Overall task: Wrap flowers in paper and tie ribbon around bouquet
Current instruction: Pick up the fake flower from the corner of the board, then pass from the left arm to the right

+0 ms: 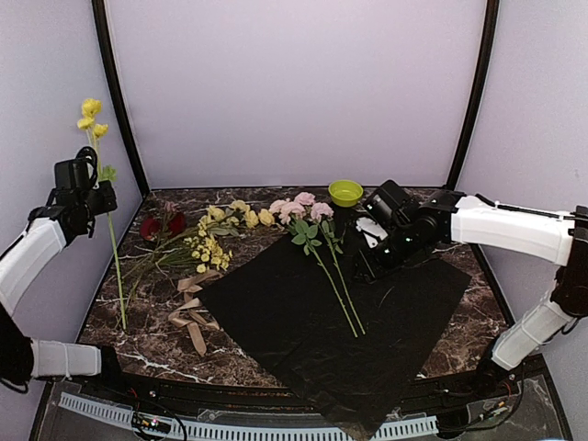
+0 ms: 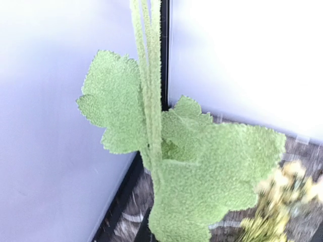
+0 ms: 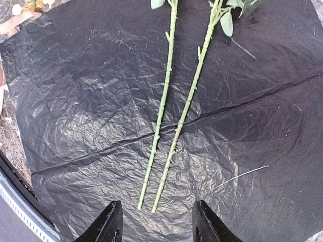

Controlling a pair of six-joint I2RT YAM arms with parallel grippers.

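Left edge of the top view: the left gripper (image 1: 89, 196) pinches a yellow flower (image 1: 89, 115) by its stem, nearly upright. The right gripper (image 3: 157, 227), fingers spread, hovers over the black paper (image 3: 91, 101), where two pink flowers (image 1: 321, 211) lie. The ribbon (image 1: 188, 317) lies lower left.

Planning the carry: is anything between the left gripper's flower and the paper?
The ribbon and loose flower pile lie on the table between the held flower and the paper; nothing visible stands above them.
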